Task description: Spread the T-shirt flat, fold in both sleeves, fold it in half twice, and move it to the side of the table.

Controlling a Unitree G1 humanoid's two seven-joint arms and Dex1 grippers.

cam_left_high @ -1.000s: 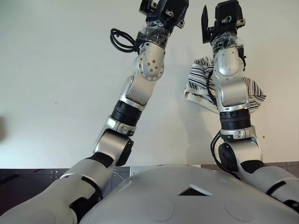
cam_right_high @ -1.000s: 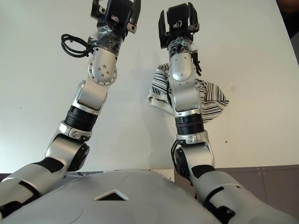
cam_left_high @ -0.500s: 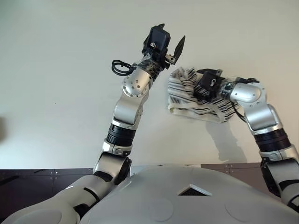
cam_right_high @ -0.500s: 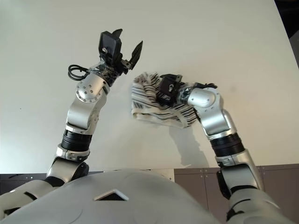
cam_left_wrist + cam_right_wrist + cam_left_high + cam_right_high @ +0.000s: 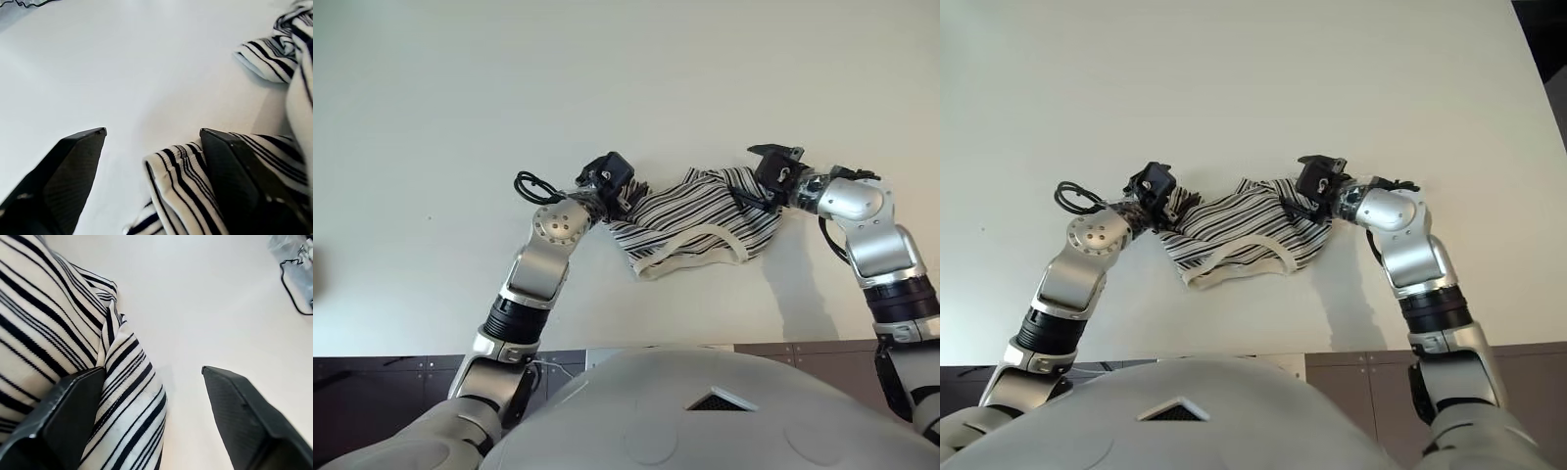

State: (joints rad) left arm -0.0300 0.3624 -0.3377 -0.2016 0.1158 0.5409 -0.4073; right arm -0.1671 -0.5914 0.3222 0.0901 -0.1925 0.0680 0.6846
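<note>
A black-and-white striped T-shirt (image 5: pixel 695 220) lies crumpled on the white table (image 5: pixel 460 117), pulled out sideways between my two grippers. My left gripper (image 5: pixel 615 182) is low at the shirt's left end. In the left wrist view it (image 5: pixel 152 131) is open, with a striped hem (image 5: pixel 178 171) lying against one finger. My right gripper (image 5: pixel 769 174) is at the shirt's right end. In the right wrist view it (image 5: pixel 152 370) is open too, and striped cloth (image 5: pixel 44 323) is bunched by one finger and reaches into the gap.
Bare white tabletop surrounds the shirt on all sides. The table's front edge (image 5: pixel 636 348) runs close to me, and its right edge (image 5: pixel 1542 88) shows at the far right. A black cable loop (image 5: pixel 530 186) hangs by my left wrist.
Both arms have drawn back from the far side and dropped to the table. The shirt has come nearer and is stretched wider, with a gripper now at each end.
</note>
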